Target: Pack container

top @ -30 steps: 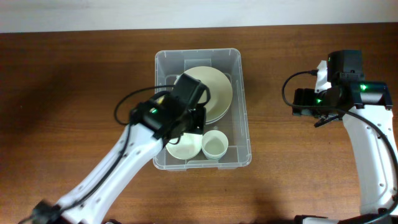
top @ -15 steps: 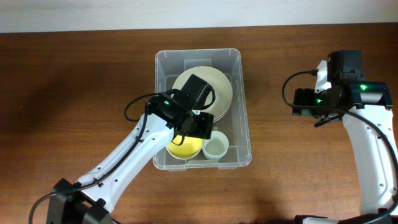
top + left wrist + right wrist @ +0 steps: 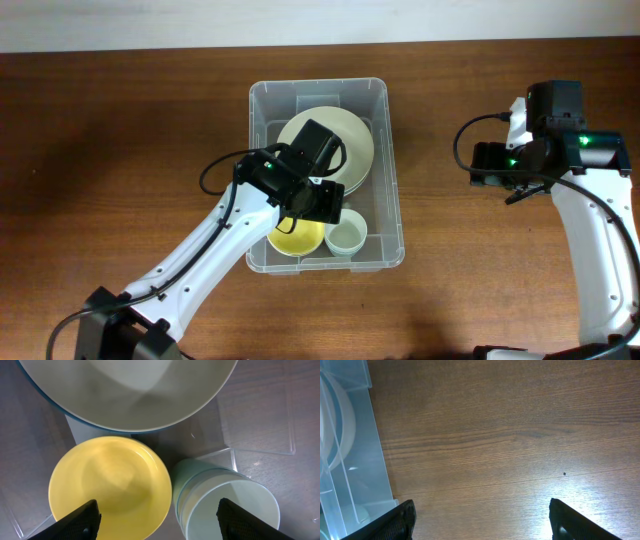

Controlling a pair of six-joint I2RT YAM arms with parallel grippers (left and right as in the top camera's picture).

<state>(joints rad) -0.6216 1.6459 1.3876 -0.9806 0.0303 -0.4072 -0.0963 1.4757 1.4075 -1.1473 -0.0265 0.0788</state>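
The clear container stands mid-table. Inside it, a stack of pale green plates fills the far half, with a yellow bowl and nested pale cups at the near end. My left gripper hangs inside the container above the yellow bowl, open and holding nothing. In the left wrist view the yellow bowl lies below the left gripper, with the cups on its right and a plate above. My right gripper is open over bare wood, right of the container.
The brown wooden table stretches to either side of the container. The right arm stands along the right edge, and the left arm crosses the near left part of the table.
My left gripper has opened and let go of the yellow bowl, which now lies in the container. The left arm shifted slightly. The right arm has not moved.
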